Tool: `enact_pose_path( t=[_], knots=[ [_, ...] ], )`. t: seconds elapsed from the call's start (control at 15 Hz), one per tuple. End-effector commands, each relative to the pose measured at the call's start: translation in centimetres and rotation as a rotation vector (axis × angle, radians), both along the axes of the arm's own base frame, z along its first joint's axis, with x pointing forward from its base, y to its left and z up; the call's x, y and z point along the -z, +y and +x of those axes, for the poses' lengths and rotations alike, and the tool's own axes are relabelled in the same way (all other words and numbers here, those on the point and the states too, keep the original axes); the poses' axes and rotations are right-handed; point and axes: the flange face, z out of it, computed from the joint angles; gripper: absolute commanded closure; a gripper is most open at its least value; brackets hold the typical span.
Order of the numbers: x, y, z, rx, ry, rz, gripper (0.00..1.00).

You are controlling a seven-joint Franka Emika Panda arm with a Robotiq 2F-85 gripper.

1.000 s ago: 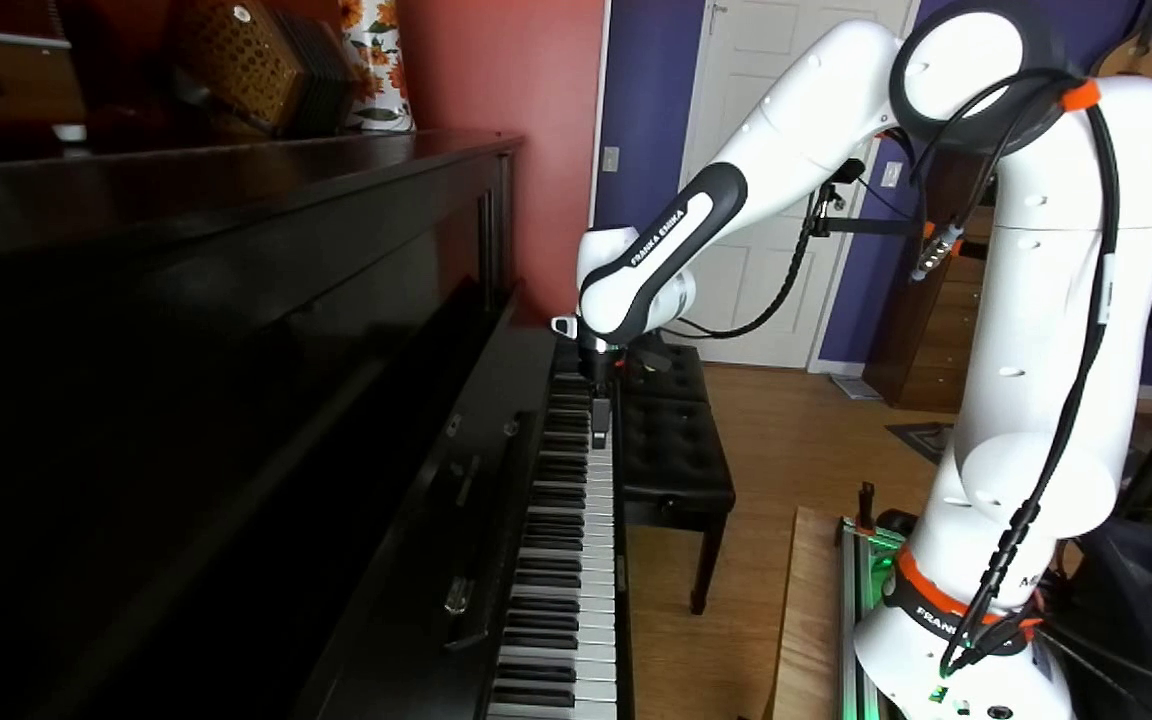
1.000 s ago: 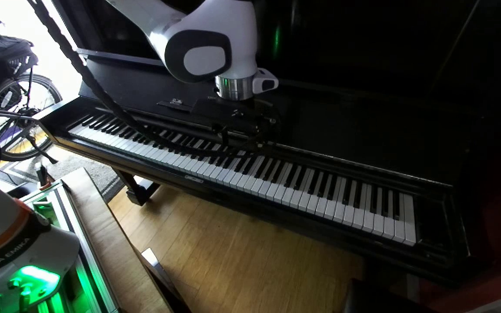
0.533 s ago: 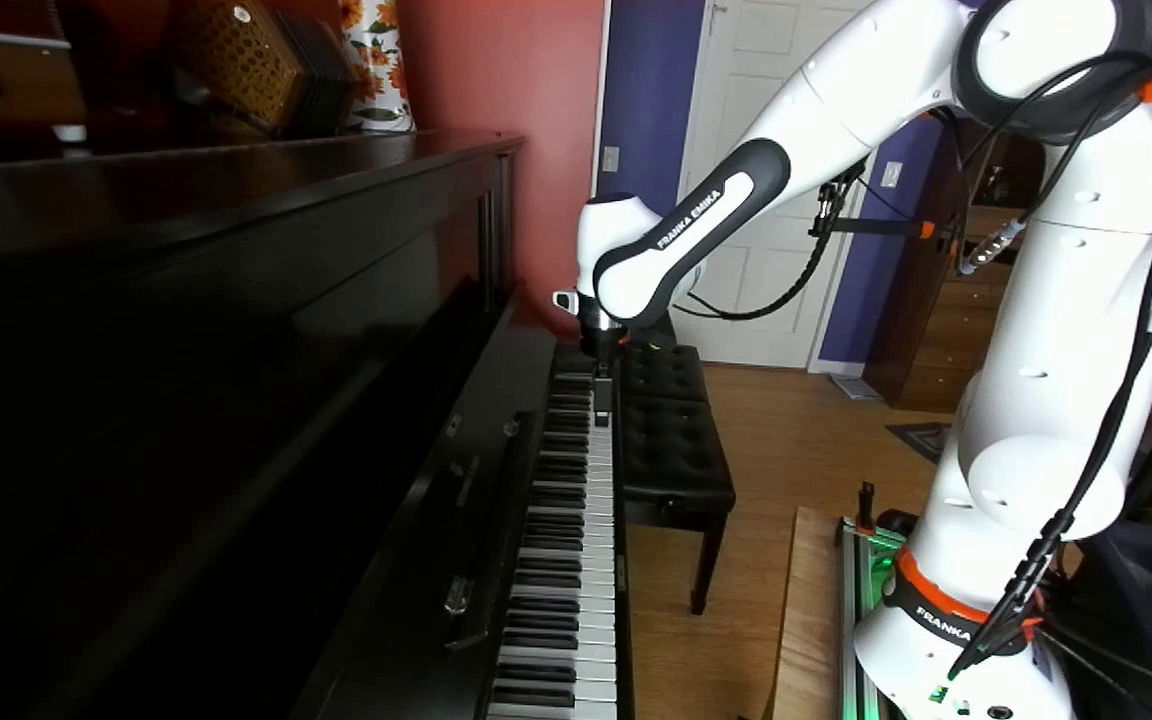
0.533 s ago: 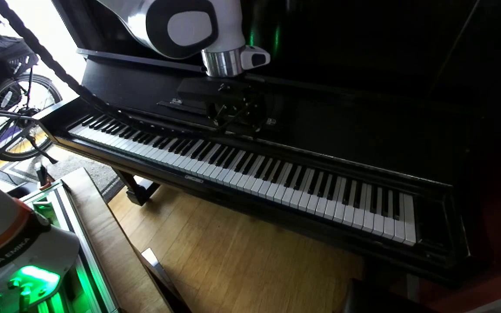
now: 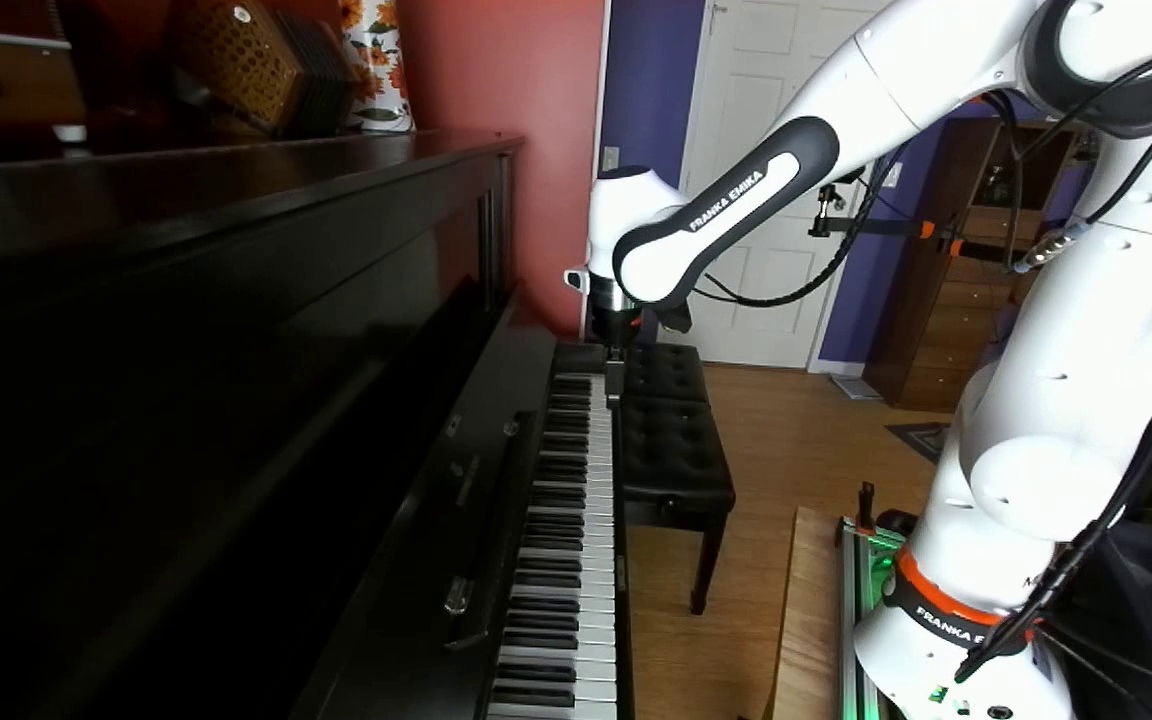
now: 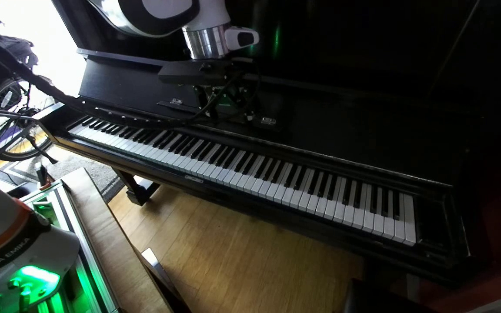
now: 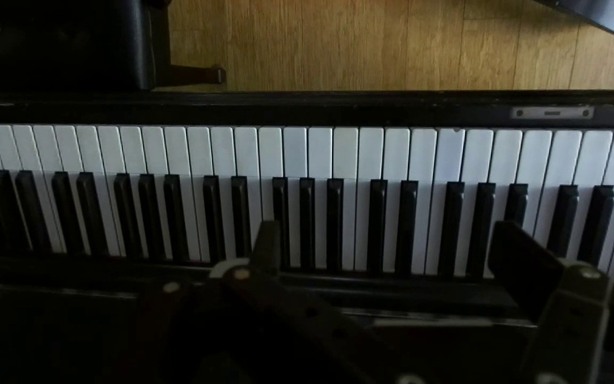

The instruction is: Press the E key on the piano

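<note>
Wooden floor (image 5: pixel 796 440) runs beside the black piano (image 5: pixel 286 420), its long row of keys (image 5: pixel 596 560) stretching away from me. Farther along sits a padded bench (image 5: pixel 676 455), close to the piano's front, and the gripper (image 7: pixel 386 226) hangs over the keys with two fingers (image 7: pixel 520 261) spread wide apart, a white door (image 5: pixel 736 110) beyond

A white Franka Emika arm (image 5: pixel 866 80) arches toward a black upright piano (image 5: pixel 236 350), its gripper (image 5: pixel 614 398) pointing down near the far end of the keys (image 5: pixel 596 560).
A tufted black bench (image 5: pixel 676 455) stands beside the keys; whether the gripper touches them cannot be told from this angle. A concertina (image 5: pixel 241 70) and an orange-flowered white object (image 5: pixel 377 60) rest atop the piano, and a white door (image 5: pixel 756 90) stands behind the arm.
</note>
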Motion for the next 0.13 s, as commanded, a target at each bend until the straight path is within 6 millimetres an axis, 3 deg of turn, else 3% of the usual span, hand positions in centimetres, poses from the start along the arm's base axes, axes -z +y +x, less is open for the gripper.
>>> enact_pose_path(
  t=[0.0, 0.07],
  knots=[
    [-0.15, 0.05, -0.12, 0.001, -0.001, -0.001, 0.00],
    [-0.15, 0.07, -0.23, 0.001, 0.000, -0.001, 0.00]
  ],
)
